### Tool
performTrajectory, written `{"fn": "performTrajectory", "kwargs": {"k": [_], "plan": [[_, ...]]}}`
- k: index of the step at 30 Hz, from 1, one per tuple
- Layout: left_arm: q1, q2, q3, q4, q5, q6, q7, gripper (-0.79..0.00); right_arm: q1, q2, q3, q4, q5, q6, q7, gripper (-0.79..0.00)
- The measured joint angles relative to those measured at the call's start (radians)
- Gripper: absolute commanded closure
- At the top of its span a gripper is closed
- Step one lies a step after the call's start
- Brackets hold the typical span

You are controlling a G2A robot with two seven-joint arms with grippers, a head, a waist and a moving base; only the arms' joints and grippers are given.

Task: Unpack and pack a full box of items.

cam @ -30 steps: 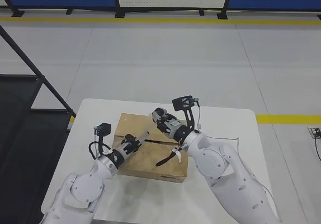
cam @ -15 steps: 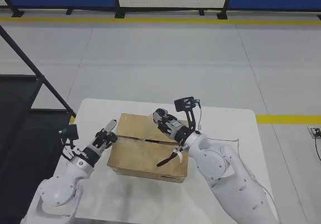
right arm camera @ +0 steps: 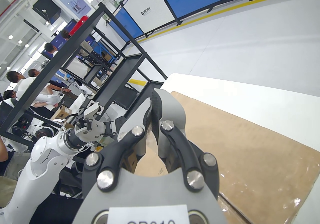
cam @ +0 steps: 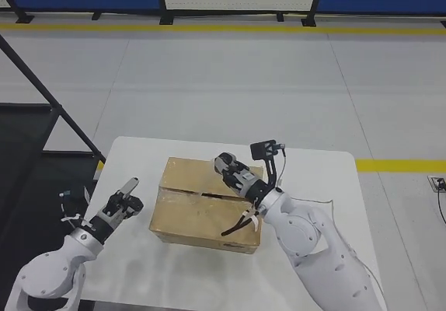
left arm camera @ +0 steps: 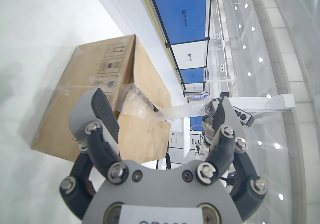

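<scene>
Top view: the left gripper (cam: 128, 189) hangs over the bare table (cam: 308, 179) just left of the cardboard box (cam: 200, 221), not touching it, and its opening is too small to judge here. The right gripper (cam: 224, 164) is in the air above the far part of the box top, near the middle seam. The box lies at the centre of the table between the two arms. One second ago the left gripper was on the box top at the seam, half a second ago it was at the box's left edge, and now it is off the box altogether. The right gripper has barely shifted.

Left wrist view: the left gripper (left arm camera: 158, 104) has its fingers spread wide, clamping nothing. A strip of clear tape (left arm camera: 175, 113) stretches from the right gripper, behind one fingertip (left arm camera: 217, 109), back to the seam at the box's (left arm camera: 100, 79) end, where it is lifted and crumpled. The box is just beyond the fingers, standing on the table (left arm camera: 50, 34).

Right wrist view: the right gripper (right arm camera: 153, 109) has its pads pressed together. It is low over the box top (right arm camera: 237, 140), and the table (right arm camera: 225, 84) edge is beyond it.
</scene>
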Motion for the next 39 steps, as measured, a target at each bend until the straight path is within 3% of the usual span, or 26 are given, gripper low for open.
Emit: {"fn": "performTrajectory", "kwargs": {"k": [9, 20, 39], "plan": [[-0.133, 0.009, 0.046, 0.087, -0.097, 0.070, -0.164, -0.785, -0.014, -0.005, 0.004, 0.005, 0.019, -0.017, -0.032, 0.000], [-0.274, 0.006, 0.147, 0.227, -0.139, 0.095, -0.186, -0.785, -0.015, -0.012, 0.002, 0.013, 0.026, -0.026, -0.036, 0.000], [-0.334, 0.000, 0.234, 0.305, -0.132, 0.076, -0.099, -0.785, -0.025, -0.019, 0.008, 0.011, 0.034, -0.064, -0.038, 0.000]]}}
